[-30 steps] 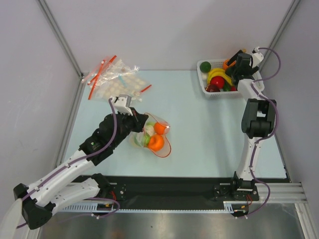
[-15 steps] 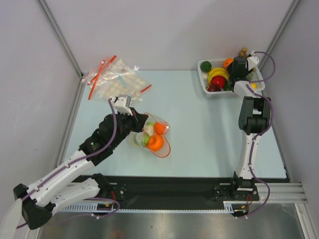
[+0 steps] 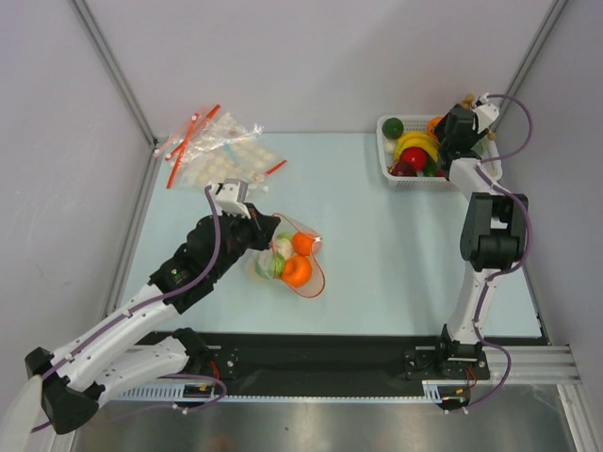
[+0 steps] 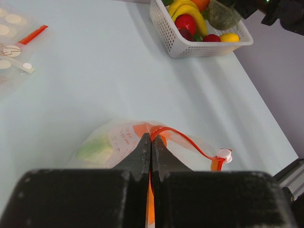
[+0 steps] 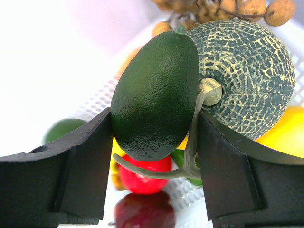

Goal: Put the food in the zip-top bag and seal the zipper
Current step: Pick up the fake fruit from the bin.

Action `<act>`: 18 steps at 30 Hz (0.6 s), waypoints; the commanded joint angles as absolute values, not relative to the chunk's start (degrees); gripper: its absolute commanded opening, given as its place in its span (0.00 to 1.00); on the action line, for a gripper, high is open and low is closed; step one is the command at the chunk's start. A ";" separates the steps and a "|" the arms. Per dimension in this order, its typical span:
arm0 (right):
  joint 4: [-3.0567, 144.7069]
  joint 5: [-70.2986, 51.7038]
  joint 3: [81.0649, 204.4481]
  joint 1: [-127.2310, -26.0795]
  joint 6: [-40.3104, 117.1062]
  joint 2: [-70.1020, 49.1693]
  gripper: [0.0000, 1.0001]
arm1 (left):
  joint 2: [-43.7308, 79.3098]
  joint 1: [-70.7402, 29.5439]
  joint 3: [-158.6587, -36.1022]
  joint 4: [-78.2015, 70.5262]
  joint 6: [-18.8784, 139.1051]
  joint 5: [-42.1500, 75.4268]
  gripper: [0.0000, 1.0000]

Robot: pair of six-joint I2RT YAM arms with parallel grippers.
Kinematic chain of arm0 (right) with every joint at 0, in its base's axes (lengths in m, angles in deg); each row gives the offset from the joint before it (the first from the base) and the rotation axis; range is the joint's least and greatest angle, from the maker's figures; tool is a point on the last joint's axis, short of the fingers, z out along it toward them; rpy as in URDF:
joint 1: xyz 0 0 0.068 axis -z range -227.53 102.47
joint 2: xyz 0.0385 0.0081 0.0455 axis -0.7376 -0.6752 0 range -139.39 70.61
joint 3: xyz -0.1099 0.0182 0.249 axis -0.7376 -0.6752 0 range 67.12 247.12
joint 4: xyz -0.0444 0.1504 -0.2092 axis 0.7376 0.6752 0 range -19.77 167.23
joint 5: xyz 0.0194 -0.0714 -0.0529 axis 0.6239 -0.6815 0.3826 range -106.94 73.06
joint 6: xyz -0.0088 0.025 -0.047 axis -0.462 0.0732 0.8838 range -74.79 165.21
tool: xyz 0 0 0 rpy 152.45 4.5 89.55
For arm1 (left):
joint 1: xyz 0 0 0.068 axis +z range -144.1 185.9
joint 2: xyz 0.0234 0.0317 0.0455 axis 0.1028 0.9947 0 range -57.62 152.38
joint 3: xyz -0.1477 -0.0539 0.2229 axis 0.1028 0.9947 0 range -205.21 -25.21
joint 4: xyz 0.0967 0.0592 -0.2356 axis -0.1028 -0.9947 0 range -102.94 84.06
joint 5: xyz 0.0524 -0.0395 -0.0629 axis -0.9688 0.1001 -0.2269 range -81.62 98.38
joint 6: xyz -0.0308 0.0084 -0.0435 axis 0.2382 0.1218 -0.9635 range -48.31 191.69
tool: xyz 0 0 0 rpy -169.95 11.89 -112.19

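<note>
Right wrist: right gripper pinches a dark green toy avocado over the white mesh basket. Left gripper clamps tight on the red-orange zipper of the clear plastic bag.

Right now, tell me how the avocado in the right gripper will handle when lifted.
The avocado looks rigid, so it probably won't squash. Its rounded, tapering sides might slip from the right gripper. The melon stem curling under it may snag.
</note>
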State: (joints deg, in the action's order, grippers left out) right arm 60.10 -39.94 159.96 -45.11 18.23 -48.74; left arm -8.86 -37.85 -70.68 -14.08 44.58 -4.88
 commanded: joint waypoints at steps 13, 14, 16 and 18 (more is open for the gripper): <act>61.88 -28.11 156.95 -45.95 13.58 -40.30 0.58 | -9.98 -37.69 -71.35 -10.07 43.57 -4.98 0.00; 62.23 -27.84 156.60 -45.95 13.14 -40.65 0.59 | -9.98 -37.69 -71.35 -10.07 43.57 -4.98 0.00; 62.67 -25.91 156.68 -45.95 13.57 -42.06 0.64 | -9.89 -37.69 -71.35 -10.07 43.57 -4.81 0.00; 65.38 -23.19 158.17 -45.95 15.59 -43.11 0.76 | -9.98 -37.69 -71.35 -10.07 43.57 -4.81 0.00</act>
State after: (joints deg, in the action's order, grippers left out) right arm 63.33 -27.94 156.70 -45.59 14.73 -41.46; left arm -8.86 -37.85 -70.68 -14.08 44.58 -4.90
